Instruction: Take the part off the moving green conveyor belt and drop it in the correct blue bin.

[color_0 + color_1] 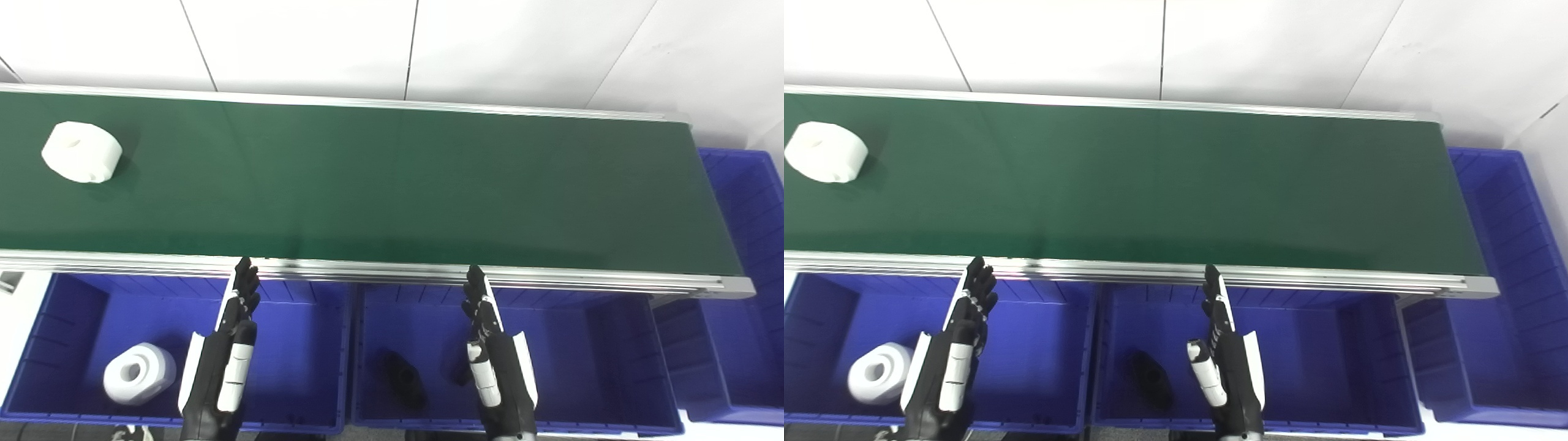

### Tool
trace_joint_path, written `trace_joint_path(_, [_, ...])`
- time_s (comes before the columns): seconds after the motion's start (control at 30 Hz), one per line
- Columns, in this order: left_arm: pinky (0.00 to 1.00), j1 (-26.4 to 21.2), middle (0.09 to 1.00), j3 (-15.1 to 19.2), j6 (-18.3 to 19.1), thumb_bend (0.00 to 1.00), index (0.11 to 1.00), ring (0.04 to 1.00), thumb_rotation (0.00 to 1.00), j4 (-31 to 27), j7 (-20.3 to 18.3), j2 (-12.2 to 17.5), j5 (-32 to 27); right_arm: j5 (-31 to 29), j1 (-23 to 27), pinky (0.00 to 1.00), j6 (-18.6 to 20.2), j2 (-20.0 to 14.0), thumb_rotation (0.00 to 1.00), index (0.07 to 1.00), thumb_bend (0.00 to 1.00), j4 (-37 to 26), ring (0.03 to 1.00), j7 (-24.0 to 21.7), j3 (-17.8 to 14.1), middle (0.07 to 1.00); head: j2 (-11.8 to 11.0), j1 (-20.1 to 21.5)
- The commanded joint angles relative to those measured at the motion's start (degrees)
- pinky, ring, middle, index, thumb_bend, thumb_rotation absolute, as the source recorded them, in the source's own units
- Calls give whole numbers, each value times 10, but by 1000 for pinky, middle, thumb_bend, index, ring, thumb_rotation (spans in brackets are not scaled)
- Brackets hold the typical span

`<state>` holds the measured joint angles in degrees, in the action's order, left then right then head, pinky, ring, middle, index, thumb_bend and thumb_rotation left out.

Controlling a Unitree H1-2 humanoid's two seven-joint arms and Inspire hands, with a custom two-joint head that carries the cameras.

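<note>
We wait with the left hand [228, 355] and right hand [493, 355] open and empty over the blue bins [294, 422], while the white part [81, 151] rides the green conveyor belt [392, 184] far left; next, the left hand must meet it.

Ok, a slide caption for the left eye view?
White part rides the green conveyor belt; open left hand and right hand wait above blue bins.

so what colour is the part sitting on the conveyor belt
White. The part shows best in the left eye view, at the belt's far left.
</note>
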<state>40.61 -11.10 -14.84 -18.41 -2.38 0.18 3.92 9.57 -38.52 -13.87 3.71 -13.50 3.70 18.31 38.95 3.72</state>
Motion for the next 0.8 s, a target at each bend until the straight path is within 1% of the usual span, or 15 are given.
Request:
trace_joint_path(0.0, [1000,4,1000,-8,-36,594,1000,1000,951,1,6,-9,12,-6,-2,995,-23,-2,977,1000,836,4,1000,-2,-3,1000,-3,-4])
trace_joint_path(0.03, [1000,4,1000,-11,-42,601,1000,1000,951,7,8,-11,22,-10,0,998,-27,-5,980,1000,834,9,1000,-2,-6,1000,-19,-21])
trace_joint_path(0.17, [1000,2,1000,-18,-60,653,1000,997,977,32,16,-21,50,-27,5,1000,-36,-17,999,1000,839,27,1000,-10,-16,1000,-55,-49])
trace_joint_path(0.2, [1000,0,1000,-20,-67,656,1000,996,979,42,20,-24,59,-32,8,1000,-39,-21,1000,1000,839,33,1000,-12,-20,1000,-70,-63])
trace_joint_path(0.23, [1000,-1,1000,-22,-71,648,1000,992,980,48,23,-26,63,-35,9,1000,-42,-23,1000,1000,835,38,1000,-12,-23,1000,-70,-63])
trace_joint_path(0.27, [1000,-3,1000,-25,-78,641,1000,989,985,57,26,-28,66,-38,12,1000,-46,-26,1000,1000,831,45,1000,-12,-26,1000,-85,-74])
trace_joint_path(0.3, [1000,-5,1000,-27,-80,628,1000,989,986,63,27,-30,68,-40,14,1000,-49,-27,1000,1000,827,50,1000,-11,-29,1000,-87,-75])
trace_joint_path(0.33, [1000,-7,1000,-29,-80,615,1000,989,991,69,29,-32,74,-41,18,994,-56,-29,1000,1000,821,58,1000,-11,-33,1000,-100,-85])
trace_joint_path(0.43, [1000,-11,998,-34,-81,592,1000,983,998,80,37,-38,88,-43,28,965,-73,-33,1000,1000,792,78,1000,-12,-41,1000,-107,-94])
trace_joint_path(0.53, [1000,-17,1000,-40,-81,605,1000,985,996,90,40,-44,95,-52,35,960,-77,-38,1000,1000,796,87,1000,-16,-48,1000,-115,-113])
trace_joint_path(0.6, [1000,-21,1000,-43,-81,591,1000,986,997,96,45,-50,102,-55,39,967,-74,-43,1000,1000,803,89,1000,-19,-52,1000,-120,-121])
trace_joint_path(0.63, [1000,-23,999,-45,-83,576,1000,985,999,99,49,-52,108,-58,40,972,-71,-45,1000,1000,810,90,1000,-22,-54,1000,-126,-128])
trace_joint_path(0.67, [1000,-25,999,-45,-87,566,1000,984,1000,103,54,-53,115,-61,41,976,-68,-47,1000,1000,817,91,1000,-25,-55,1000,-126,-128])
trace_joint_path(0.7, [991,-27,993,-45,-91,553,1000,977,1000,107,59,-55,123,-65,45,985,-73,-51,1000,1000,828,97,1000,-29,-56,1000,-130,-135])
trace_joint_path(0.77, [973,-32,977,-45,-107,512,1000,958,1000,118,72,-58,143,-75,50,997,-82,-56,1000,1000,832,108,1000,-37,-59,1000,-128,-143])
